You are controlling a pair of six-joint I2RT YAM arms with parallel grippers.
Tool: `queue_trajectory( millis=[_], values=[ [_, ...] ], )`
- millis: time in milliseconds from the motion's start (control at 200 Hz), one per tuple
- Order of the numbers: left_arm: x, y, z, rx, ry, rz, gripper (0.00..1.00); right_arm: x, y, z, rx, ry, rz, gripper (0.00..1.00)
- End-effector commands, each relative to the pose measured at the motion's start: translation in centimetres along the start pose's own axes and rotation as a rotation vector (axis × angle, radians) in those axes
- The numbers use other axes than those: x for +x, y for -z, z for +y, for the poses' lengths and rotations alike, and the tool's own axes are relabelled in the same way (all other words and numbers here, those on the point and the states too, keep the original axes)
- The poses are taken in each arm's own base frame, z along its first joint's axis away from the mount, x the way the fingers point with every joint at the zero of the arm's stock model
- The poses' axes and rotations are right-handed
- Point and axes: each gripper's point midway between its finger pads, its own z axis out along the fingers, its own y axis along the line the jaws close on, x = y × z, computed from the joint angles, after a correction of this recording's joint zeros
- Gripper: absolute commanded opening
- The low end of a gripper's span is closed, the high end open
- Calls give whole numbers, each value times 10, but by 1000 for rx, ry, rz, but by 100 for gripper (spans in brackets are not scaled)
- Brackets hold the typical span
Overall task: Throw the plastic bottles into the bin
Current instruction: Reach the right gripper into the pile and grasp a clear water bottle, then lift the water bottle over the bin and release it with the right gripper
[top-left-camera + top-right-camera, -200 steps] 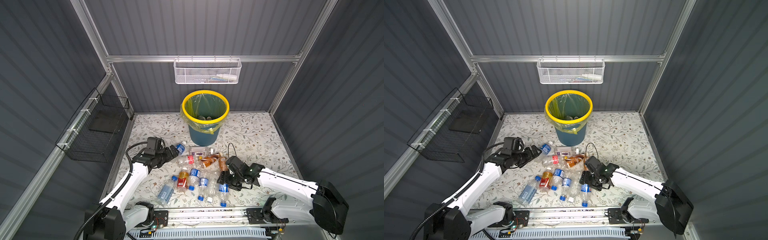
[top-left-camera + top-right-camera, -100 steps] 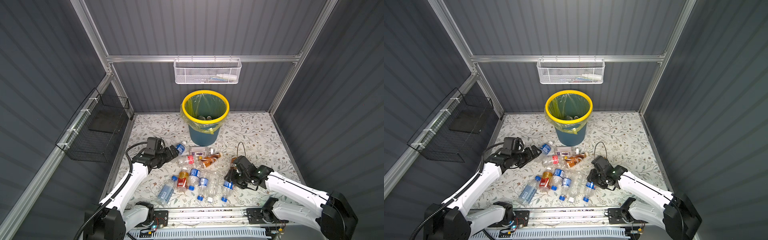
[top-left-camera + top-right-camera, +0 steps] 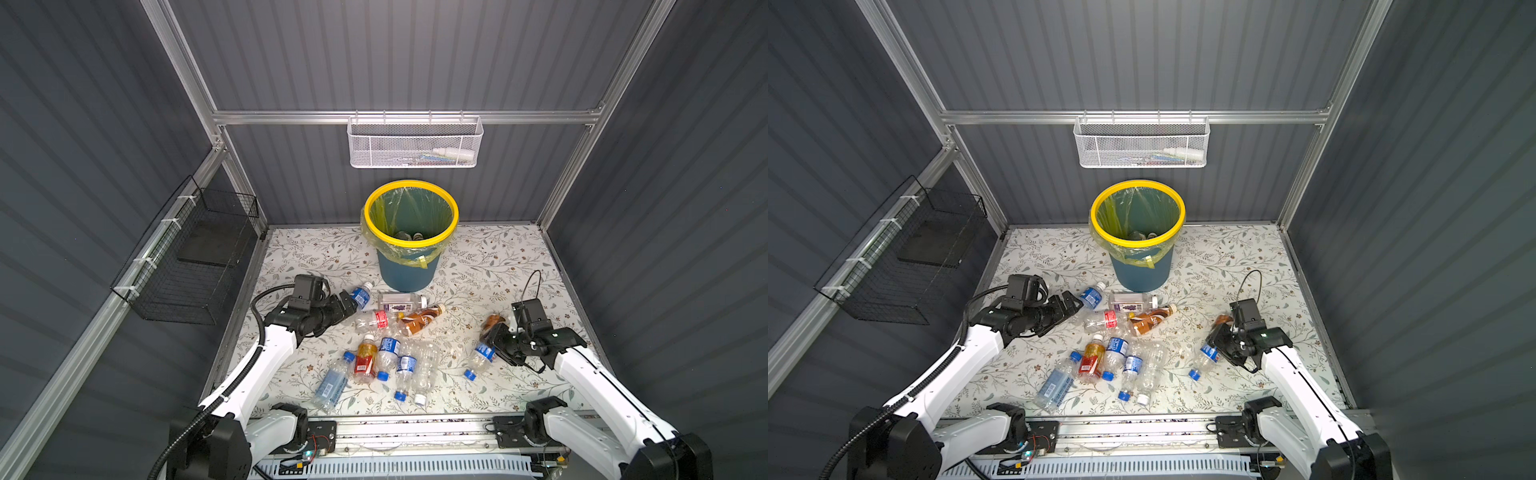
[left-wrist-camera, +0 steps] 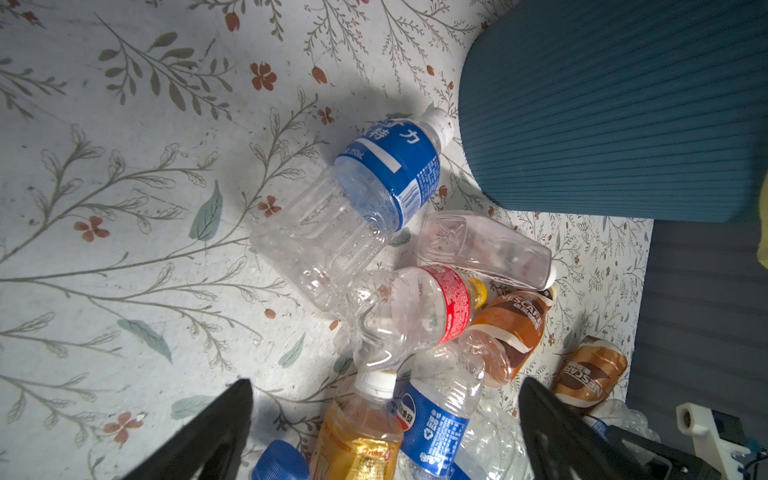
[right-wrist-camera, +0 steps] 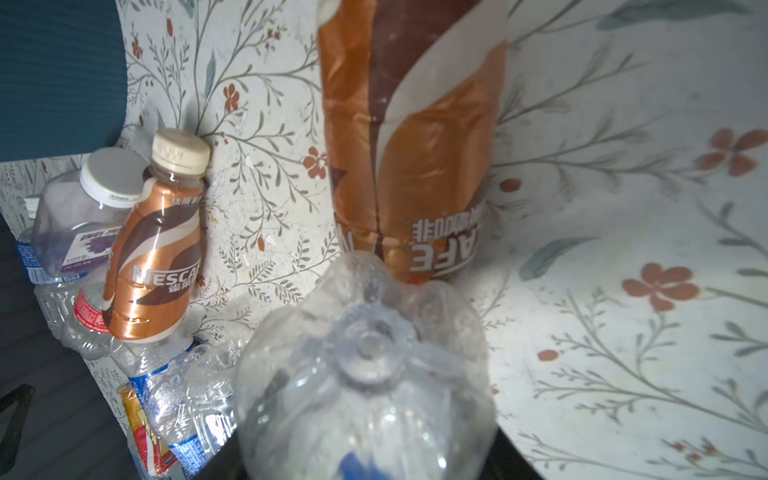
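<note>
Plastic clearance: one grip noted

Right gripper [image 3: 497, 345] is closed on a clear blue-labelled bottle [image 3: 481, 360], apart from the bottle pile [image 3: 388, 348] on the floral mat [image 3: 478, 257]. Left gripper [image 3: 348, 300] (jaws spread wide) is held beside that pile. The bin [image 3: 405, 272] is seen upright behind it

Loose pile of clear, blue-labelled and brown plastic bottles [image 3: 388, 351] clogs the middle of the floral-print tabletop [image 3: 490, 266], round teal yellow-rimmed bin [image 3: 405, 272] plugs the back centre, but both sides of it are wide open.
</note>
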Motion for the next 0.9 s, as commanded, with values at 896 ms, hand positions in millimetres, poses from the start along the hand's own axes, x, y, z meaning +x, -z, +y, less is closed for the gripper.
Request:
queue_trajectory(
  millis=[896],
  values=[
    [-5, 1, 0, -21, -9, 5, 100, -61, 98, 95, -328, 54, -94, 52]
  ],
)
